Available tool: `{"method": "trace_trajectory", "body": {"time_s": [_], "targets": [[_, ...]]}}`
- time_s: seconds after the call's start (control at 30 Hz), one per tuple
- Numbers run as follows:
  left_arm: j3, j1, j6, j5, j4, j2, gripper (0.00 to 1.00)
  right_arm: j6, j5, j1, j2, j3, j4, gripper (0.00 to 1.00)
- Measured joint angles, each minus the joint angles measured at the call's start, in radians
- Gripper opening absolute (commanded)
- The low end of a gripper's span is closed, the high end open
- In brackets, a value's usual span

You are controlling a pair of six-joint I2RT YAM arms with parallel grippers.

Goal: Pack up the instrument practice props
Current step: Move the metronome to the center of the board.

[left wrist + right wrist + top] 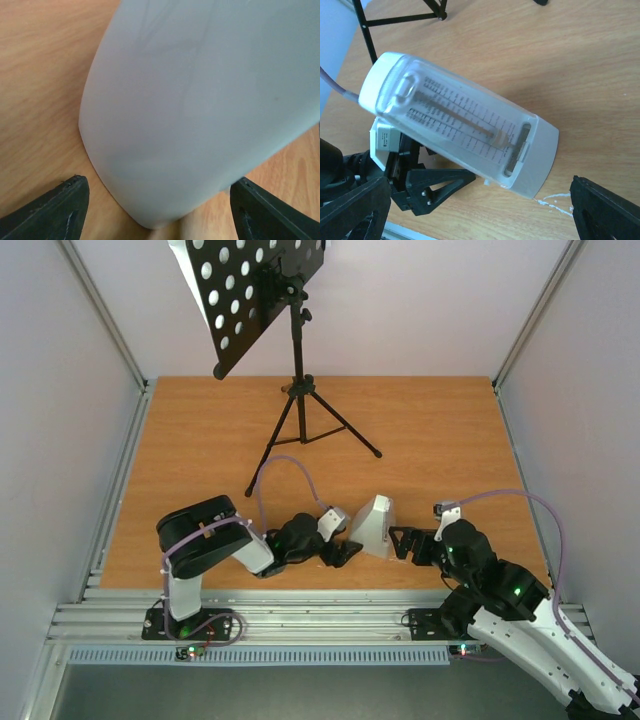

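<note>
Top external coverage is centred on a small white pyramid-shaped metronome (372,525), which is stood on its base towards the near edge of the orange wooden table (450,440), flanked by the left pincer (345,552) and the right pincer (398,543). It is judged to be placed there so that either arm can reach it. The left pincer is released, its black fingers (50,210) spread to either side of the metronome's lower body with no contact seen, so a closing grasp is judged to be the step in hand. The right pincer is likewise released, with nothing held, and is pointed at the clear-fronted face just ahead of it. A tall black tripod music stand (298,370) is set upright at the far side, one front leg reaching close to the left arm, its round-holed desk tilted. A white sheet appears to be propped on that desk, though only an edge is shown. No box, bag or other container is shown in any view, so where the props are to be packed cannot be told.
</note>
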Motion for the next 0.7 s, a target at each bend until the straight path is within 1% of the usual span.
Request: {"method": "trace_trajectory", "body": {"time_s": [0.17, 0.3, 0.5, 0.7], "targets": [[0.056, -0.002, -0.021, -0.026, 0.051, 0.072, 0.73, -0.012, 0.025, 0.000, 0.005, 0.007, 0.000, 0.98], [0.143, -0.002, -0.034, -0.027, 0.058, 0.138, 0.71, -0.018, 0.040, 0.000, 0.019, 0.013, 0.000, 0.99], [0.328, -0.002, -0.035, -0.031, 0.015, 0.237, 0.66, -0.019, 0.067, 0.000, 0.019, 0.037, -0.012, 0.99], [0.505, -0.002, -0.027, -0.019, -0.045, 0.316, 0.65, -0.019, 0.104, 0.000, -0.005, 0.055, -0.053, 0.98]]}}
